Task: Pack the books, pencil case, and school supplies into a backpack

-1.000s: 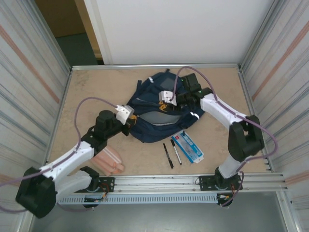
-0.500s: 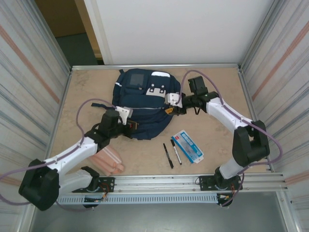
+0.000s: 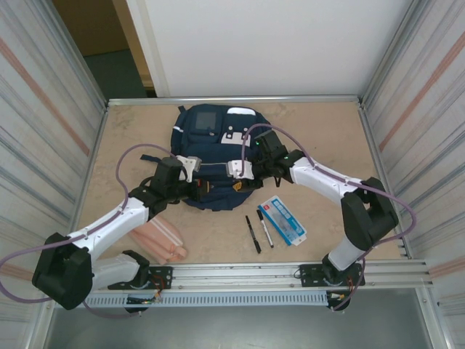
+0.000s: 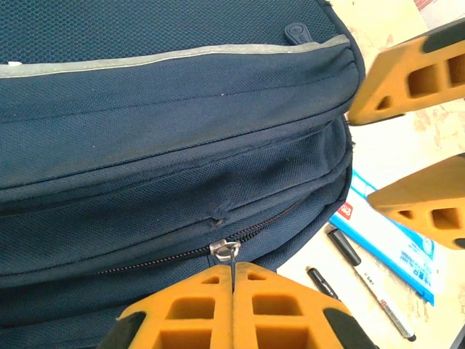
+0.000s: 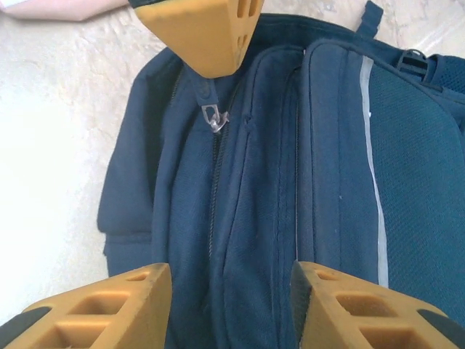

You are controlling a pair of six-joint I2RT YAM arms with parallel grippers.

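From the top camera, the backpack (image 3: 215,138) lies flat on the middle of the worktop (image 3: 131,138), toward its far edge. A second ago it was bunched up and raised under the right arm. The right gripper (image 3: 237,185) has since come from the bag's right side to its near edge, close to the left gripper (image 3: 197,187). Two pens (image 3: 259,231) and the blue-and-white box (image 3: 282,219) lie apart from the bag by the near edge, right of centre. The pencil case (image 3: 161,240) sits at the near edge on the left. None of these has moved. The bag's white and grey patches carry no writing that can be made out.

In the left wrist view, the left fingers (image 4: 182,309) are pressed together on the zip pull (image 4: 225,249) of the dark zip. The box's red corner mark and the print on the pens are too small to read.

In the right wrist view, the right fingers (image 5: 94,309), nearly closed a second ago, now stand apart over the bag's navy fabric with nothing gripped.
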